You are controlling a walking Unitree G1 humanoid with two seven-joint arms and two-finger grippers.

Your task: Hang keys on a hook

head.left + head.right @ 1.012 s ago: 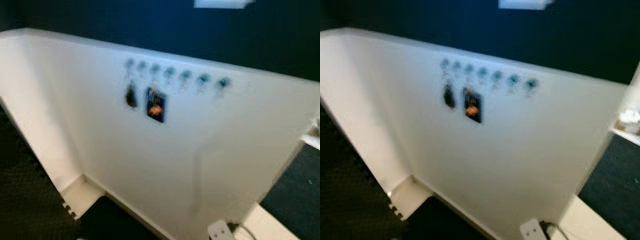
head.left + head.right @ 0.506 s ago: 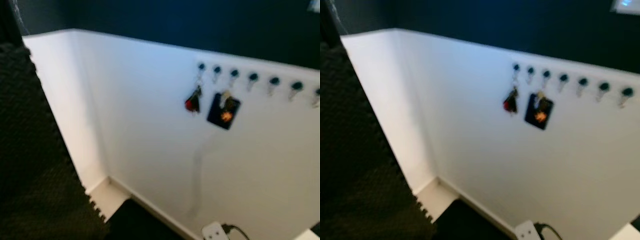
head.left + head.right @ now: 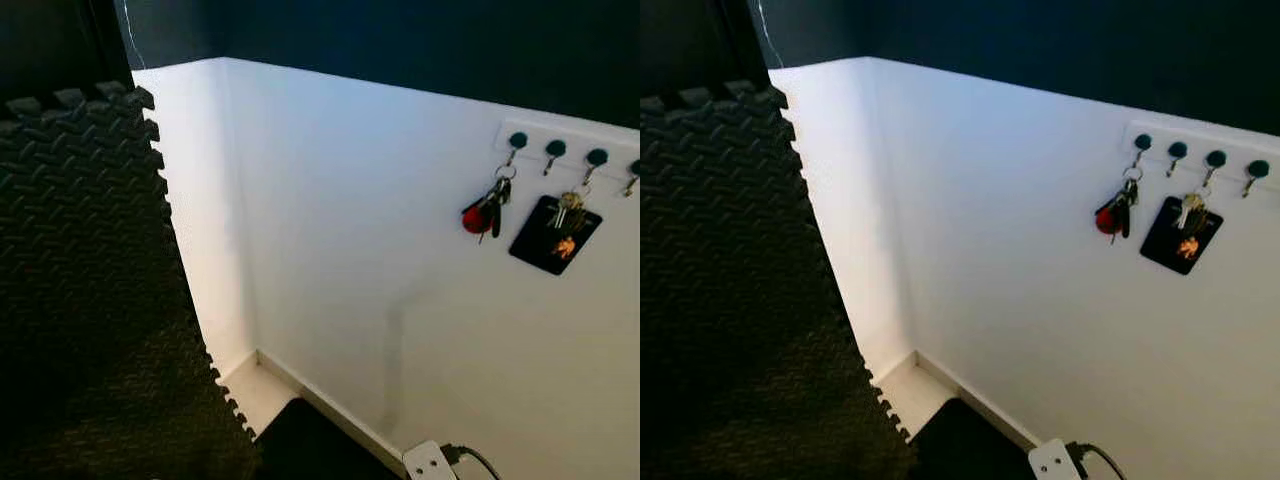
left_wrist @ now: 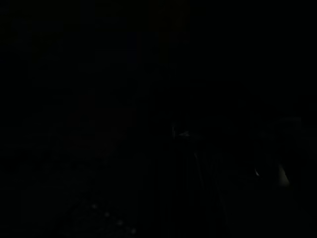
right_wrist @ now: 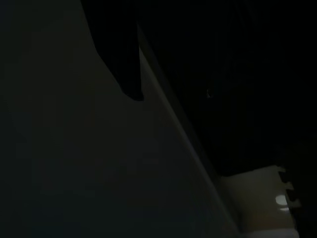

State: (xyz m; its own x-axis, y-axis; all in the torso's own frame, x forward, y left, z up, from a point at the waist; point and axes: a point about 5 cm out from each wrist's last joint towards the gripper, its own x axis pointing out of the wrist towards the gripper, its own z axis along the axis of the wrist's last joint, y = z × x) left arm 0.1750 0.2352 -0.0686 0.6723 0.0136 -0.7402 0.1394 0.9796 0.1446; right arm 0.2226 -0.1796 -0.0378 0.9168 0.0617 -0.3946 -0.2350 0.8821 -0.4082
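A bunch of keys with a red fob [image 3: 484, 214] is noted hanging from the first hook [image 3: 517, 143] of a white hook rail [image 3: 560, 140], at about 2 o'clock in the left eye view. A black card holder [image 3: 555, 235] hangs just beside it. The task is judged already done. The bunch is judged light, rigid metal, loose and prone to swing; the ring is the soundest hold. The state of the left and right grippers cannot be told; both wrist views are dark.

Keys [image 3: 486, 214] on hook [image 3: 517, 143]; card [image 3: 555, 235] beside, right.
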